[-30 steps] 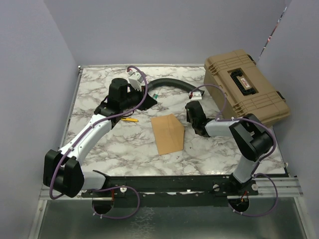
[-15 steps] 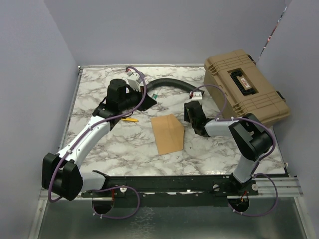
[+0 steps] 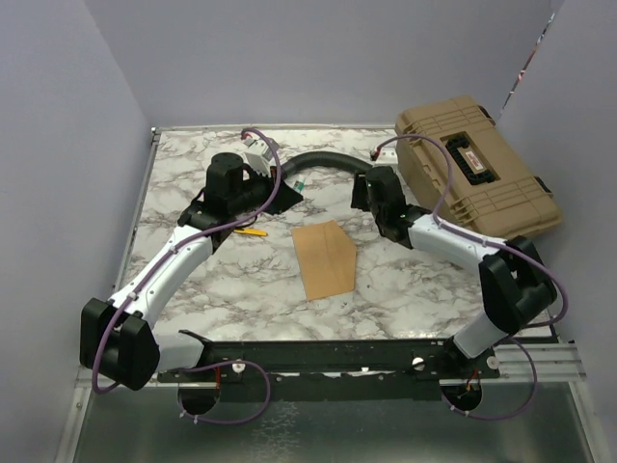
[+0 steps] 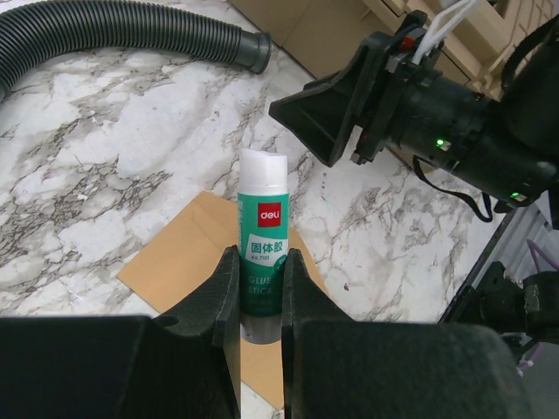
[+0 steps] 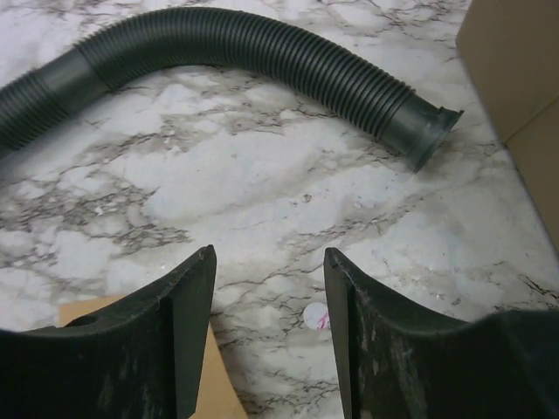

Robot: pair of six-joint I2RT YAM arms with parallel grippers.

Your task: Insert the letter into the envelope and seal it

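Note:
The brown envelope (image 3: 323,258) lies flat on the marble table, its pointed flap to the right; it also shows under my left fingers in the left wrist view (image 4: 188,262). No separate pale letter sheet shows. My left gripper (image 3: 289,190) (image 4: 260,262) is shut on a green glue stick (image 4: 262,236) with a white cap, held upright above the envelope's far edge. My right gripper (image 3: 364,196) (image 5: 269,257) is open and empty over bare marble behind the envelope's right corner. A corner of the envelope (image 5: 83,312) shows by its left finger.
A black corrugated hose (image 3: 323,159) (image 5: 262,61) curves across the back of the table. A big tan hard case (image 3: 477,178) stands at the back right. A small yellow object (image 3: 253,231) lies left of the envelope. A small white sticker (image 5: 313,316) is on the marble.
My right arm has stretched out and its gripper has moved back and away from the envelope's right edge. My left gripper has barely moved and keeps the glue stick.

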